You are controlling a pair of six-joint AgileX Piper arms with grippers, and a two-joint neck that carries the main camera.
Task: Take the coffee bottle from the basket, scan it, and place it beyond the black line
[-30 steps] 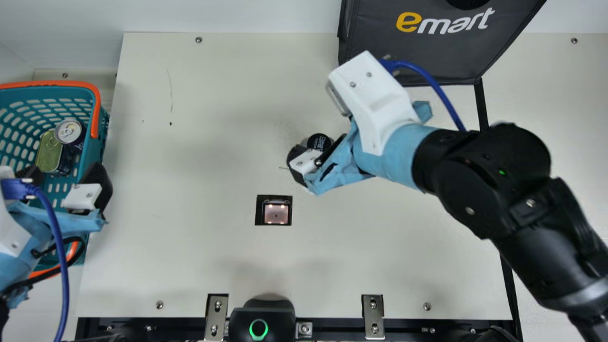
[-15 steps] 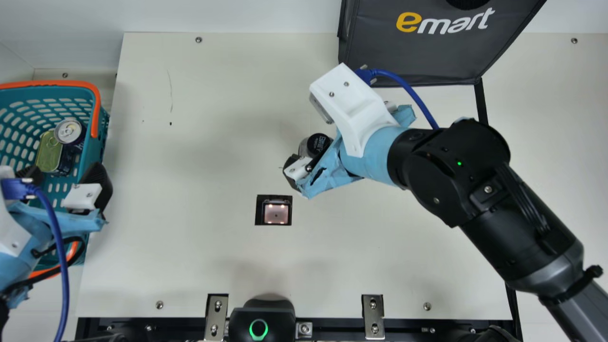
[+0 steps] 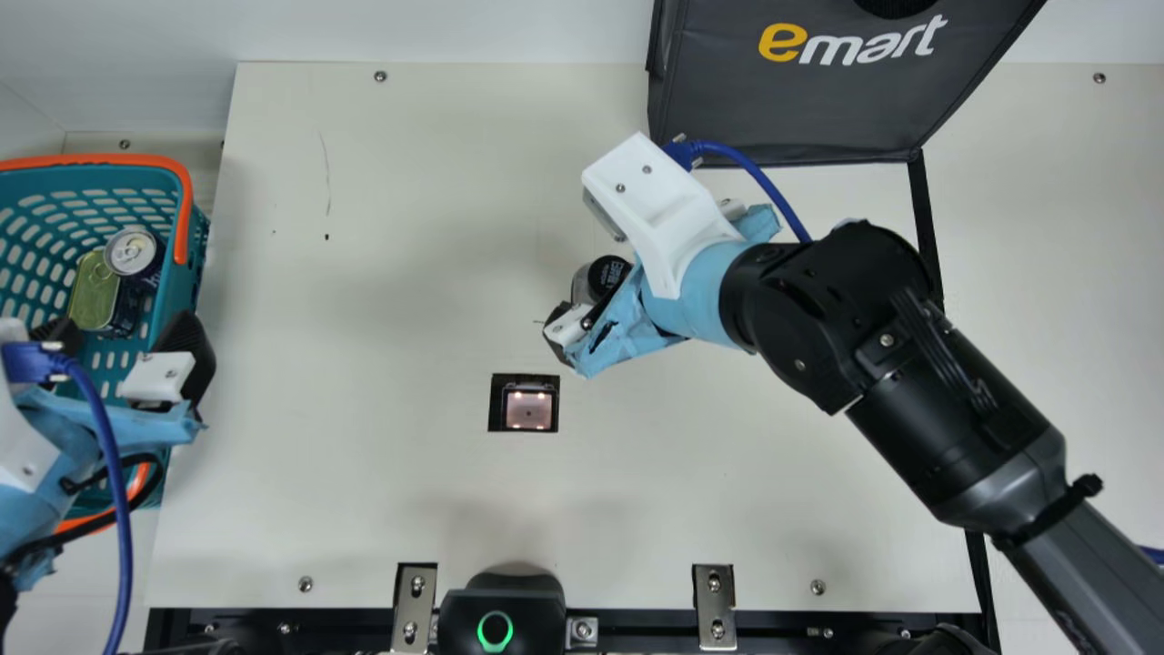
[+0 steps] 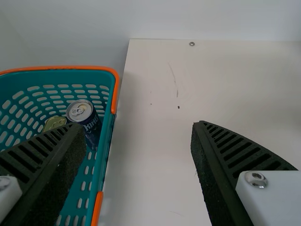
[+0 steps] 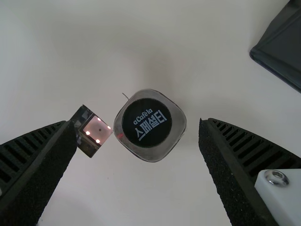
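Across a cream table (image 3: 382, 491), from basket (image 3: 173, 300) to black line (image 3: 922, 205).
Over the basket's side, a left gripper (image 3: 121, 327) with fingers spread wide; at mid-table, a right gripper (image 3: 593, 296), likewise wide, with the coffee bottle (image 5: 150, 141) upright below its fingers, on the basket side of the line; near the bottle, a lit scanner window (image 3: 529, 410).

Open room ran over the tabletop (image 3: 364, 491) along its near edge and up to the far left corner. The right arm (image 3: 846, 318) barred the way across the black line (image 3: 922, 205); the bag (image 3: 791, 100) blocked part of the far edge, the basket (image 3: 136, 160) rose beside the left.
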